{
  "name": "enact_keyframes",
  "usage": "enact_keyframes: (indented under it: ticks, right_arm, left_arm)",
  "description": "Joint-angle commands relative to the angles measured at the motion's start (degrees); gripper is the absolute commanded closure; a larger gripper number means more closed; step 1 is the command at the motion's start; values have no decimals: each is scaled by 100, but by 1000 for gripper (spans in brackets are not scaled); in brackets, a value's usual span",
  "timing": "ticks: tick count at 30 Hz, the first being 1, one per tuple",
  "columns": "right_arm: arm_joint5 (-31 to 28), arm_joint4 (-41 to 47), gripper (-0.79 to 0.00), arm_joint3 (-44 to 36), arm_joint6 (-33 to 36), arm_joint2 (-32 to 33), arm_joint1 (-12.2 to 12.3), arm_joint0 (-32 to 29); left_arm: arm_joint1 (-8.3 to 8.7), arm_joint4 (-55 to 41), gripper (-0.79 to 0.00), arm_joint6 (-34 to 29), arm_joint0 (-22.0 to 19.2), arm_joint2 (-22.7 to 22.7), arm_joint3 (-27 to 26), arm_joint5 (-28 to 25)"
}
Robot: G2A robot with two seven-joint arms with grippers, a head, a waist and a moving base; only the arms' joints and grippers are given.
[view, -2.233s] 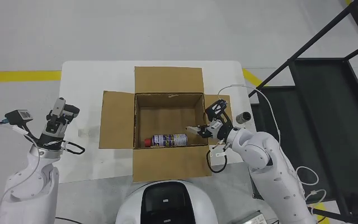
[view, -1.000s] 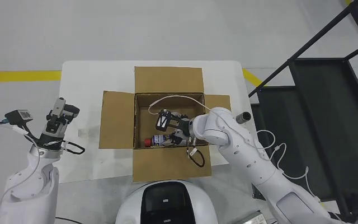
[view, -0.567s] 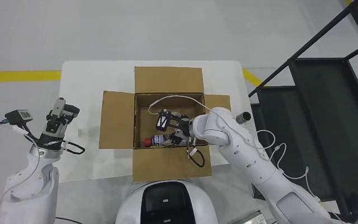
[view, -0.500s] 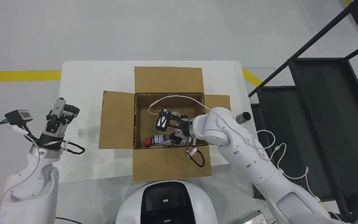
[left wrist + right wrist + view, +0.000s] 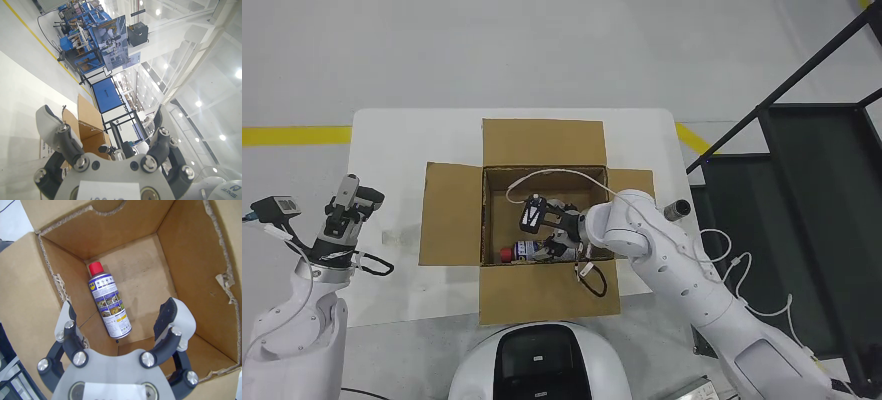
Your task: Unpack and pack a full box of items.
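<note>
On the table (image 5: 402, 150), the open box (image 5: 542, 140) is seen all but empty: one spray can (image 5: 109, 302) lies by its near wall, whether last out or first in cannot be told. The right gripper (image 5: 117, 304) is poised above it, opened wide; the left gripper (image 5: 101, 113), likewise spread, is held far left.

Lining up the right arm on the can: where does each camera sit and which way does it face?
Top view: above the arms, looking down at table and open box; both arms show.
Left wrist view: beside the table, facing past a box flap into the hall; open left gripper shows.
Right wrist view: over the box, looking inside; open right gripper frames the spray can.
Shared: top and right wrist views both show the can on the box floor.
</note>
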Motion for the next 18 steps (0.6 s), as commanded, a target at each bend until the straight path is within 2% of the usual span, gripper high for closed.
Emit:
enact_keyframes:
  ticks: [1, 8, 18]
  right_arm:
    - [133, 55, -785, 345, 258, -158, -50, 250]
    - [364, 246, -785, 1119, 700, -897, -313, 1010]
    - [265, 643, -785, 2383, 795, -1744, -730, 1740]
  left_arm:
    - [0, 0, -785, 0, 0, 0, 0, 0]
    - [0, 0, -785, 0, 0, 0, 0, 0]
    - [0, 0, -785, 0, 0, 0, 0, 0]
